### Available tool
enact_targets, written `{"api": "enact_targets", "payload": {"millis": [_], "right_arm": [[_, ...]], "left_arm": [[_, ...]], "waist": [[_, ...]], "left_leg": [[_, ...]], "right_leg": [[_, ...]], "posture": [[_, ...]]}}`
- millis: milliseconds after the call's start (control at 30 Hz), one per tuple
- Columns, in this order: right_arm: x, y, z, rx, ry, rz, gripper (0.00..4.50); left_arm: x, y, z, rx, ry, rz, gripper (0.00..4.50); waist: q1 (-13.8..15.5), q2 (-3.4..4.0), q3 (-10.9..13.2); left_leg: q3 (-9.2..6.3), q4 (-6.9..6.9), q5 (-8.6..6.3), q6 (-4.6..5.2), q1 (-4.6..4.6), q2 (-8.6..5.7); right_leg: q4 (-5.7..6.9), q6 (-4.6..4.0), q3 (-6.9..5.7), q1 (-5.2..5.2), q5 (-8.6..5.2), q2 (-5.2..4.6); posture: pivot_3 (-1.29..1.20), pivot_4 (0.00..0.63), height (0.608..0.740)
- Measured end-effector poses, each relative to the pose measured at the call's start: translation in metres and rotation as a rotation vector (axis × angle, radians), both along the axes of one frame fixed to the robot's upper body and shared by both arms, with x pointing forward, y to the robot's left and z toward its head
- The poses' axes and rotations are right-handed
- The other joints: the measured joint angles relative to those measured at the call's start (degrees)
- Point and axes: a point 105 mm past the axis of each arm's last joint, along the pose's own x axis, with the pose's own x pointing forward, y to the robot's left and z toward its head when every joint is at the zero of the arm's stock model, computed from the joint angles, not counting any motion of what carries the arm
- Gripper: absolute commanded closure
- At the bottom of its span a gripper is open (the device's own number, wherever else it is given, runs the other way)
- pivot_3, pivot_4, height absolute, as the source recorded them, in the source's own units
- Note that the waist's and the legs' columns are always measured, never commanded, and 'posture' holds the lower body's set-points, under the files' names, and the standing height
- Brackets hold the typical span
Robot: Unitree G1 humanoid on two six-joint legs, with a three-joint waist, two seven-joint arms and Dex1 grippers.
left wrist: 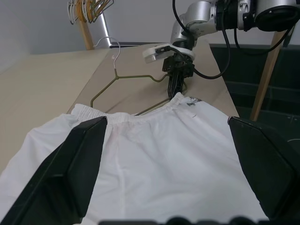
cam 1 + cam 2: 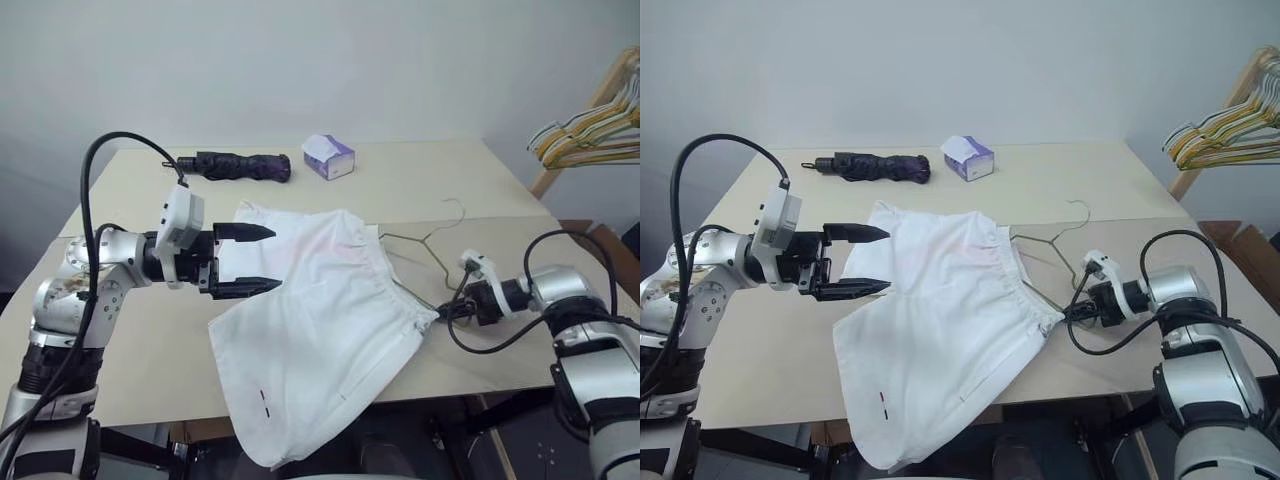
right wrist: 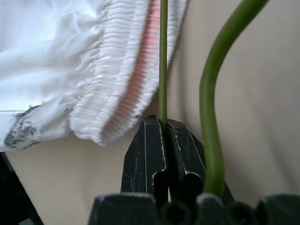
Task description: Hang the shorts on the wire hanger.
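**Right gripper pinches the hanger wire at the waistband**

The shorts lie flat on the table, waistband toward the right gripper, one leg hanging over the near edge. The wire hanger lies beside the waistband, hook pointing away. The right gripper's fingers are closed on its wire. The left gripper hovers wide open and empty over the shorts. A folded umbrella and tissue box lie farther back.

Pale table carries shorts, wire hanger; folded umbrella, tissue box behind
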Motion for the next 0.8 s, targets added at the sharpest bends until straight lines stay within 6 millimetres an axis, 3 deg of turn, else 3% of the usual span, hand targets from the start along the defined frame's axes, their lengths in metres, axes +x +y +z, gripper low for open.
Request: {"api": "enact_targets", "payload": {"millis": [233,467,533,667,800], "right_arm": [[0.011,0.01,-0.001,-0.015,-0.018,-0.004,4.5],[0.021,0.004,0.003,-0.05,-0.114,-0.036,4.5],[0.028,0.001,0.011,-0.061,-0.181,-0.053,4.5],[0.035,-0.004,0.046,-0.137,-0.422,0.067,4.5],[0.029,0.013,0.072,-0.219,-0.631,0.222,4.5]], "left_arm": [[0.0,0.0,-0.001,0.003,-0.007,0.002,0.05],[0.0,0.0,0.0,0.007,-0.018,0.002,0.05],[0.0,0.001,0.0,0.009,-0.022,0.003,0.05],[0.002,0.002,-0.002,0.016,-0.026,0.002,0.05],[0.008,0.001,-0.003,0.017,-0.041,-0.006,0.05]], "waist": [[-0.2,0.0,0.0],[-0.2,0.01,0.0],[-0.2,0.01,0.0],[-0.1,0.02,0.0],[-0.3,0.03,0.0]], "left_leg": [[-0.01,0.0,0.0,0.0,0.01,0.0],[-0.01,0.0,0.0,0.0,0.0,0.0],[0.0,0.0,0.0,0.0,-0.03,0.0],[-0.01,-0.01,0.0,-0.01,-0.1,0.0],[-0.01,0.0,-0.01,-0.01,-0.08,0.02]], "right_leg": [[0.01,-0.04,0.0,0.02,0.03,0.01],[0.02,-0.04,0.0,0.0,0.03,0.01],[0.02,-0.04,0.0,-0.03,0.03,0.0],[0.02,-0.03,-0.01,-0.1,0.01,0.0],[0.02,0.11,-0.04,-0.09,-0.07,0.0]], "posture": [[0.08,0.003,0.74],[0.06,0.0,0.74],[0.05,0.0,0.74],[0.02,0.0,0.74],[-0.02,0.0,0.74]]}}
